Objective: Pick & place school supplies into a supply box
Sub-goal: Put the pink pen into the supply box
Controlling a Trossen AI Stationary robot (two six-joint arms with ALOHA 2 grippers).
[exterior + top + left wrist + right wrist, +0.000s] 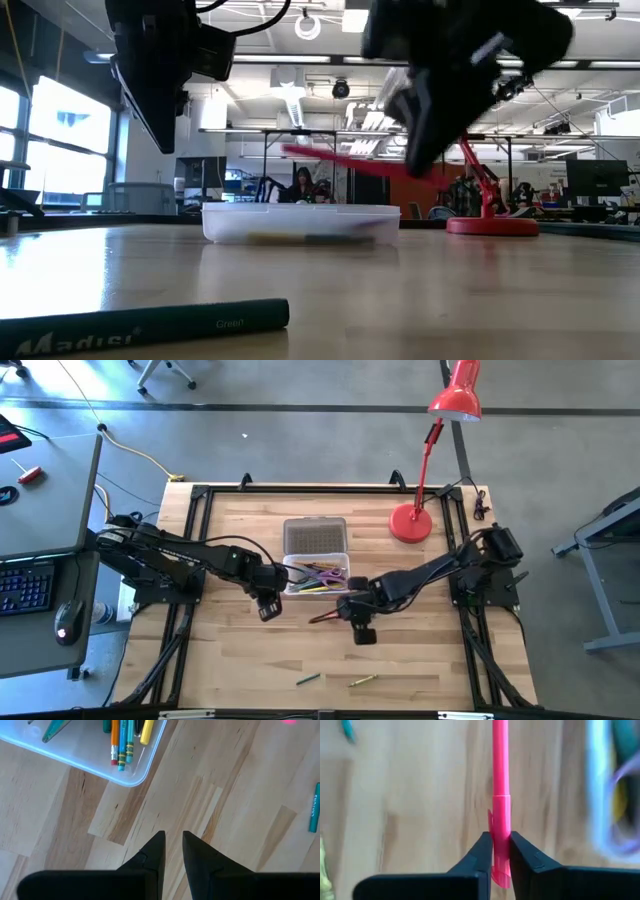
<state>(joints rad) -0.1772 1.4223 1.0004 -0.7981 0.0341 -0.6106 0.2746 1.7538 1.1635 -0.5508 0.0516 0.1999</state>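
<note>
Wooden table (420,650) under my arms: right gripper (501,851) clamped on a red pen (500,780) beside the supply box (316,572); left gripper (173,851) slightly parted, empty.

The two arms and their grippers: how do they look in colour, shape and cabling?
Both arms are black and jointed, with boxy blocks at the wrists. The left gripper and the right gripper each have two matte black, wedge-shaped fingers tapering to points. Some white markings show. Cables loop off the arms.
</note>
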